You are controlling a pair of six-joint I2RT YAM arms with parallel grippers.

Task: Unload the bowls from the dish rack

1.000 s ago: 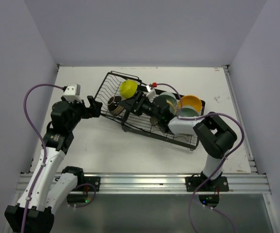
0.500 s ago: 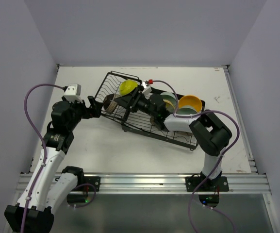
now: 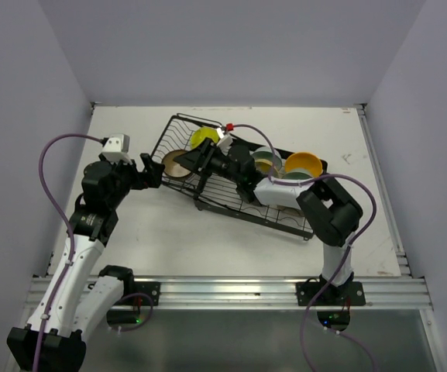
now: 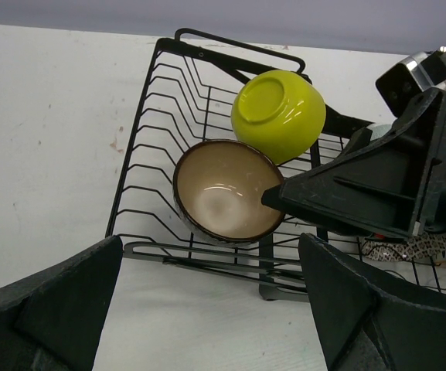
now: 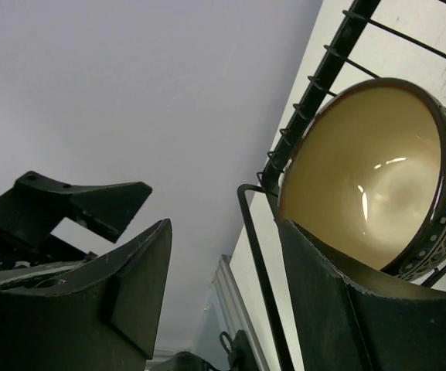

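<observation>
The right gripper (image 5: 223, 228) has reached across the black wire dish rack (image 4: 141, 147) to the brown-rimmed, cream-lined bowl (image 4: 226, 193) at its left end. Its jaws are partly closed but not clamped. The left gripper (image 3: 149, 170) waits wide open nearby.

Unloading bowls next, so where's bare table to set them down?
Bare table lies between the dish rack and the arm bases, and again beyond the rack toward the far right corner. Crowded at the rack's left end: left hand, right hand, brown bowl, yellow-green bowl.
</observation>
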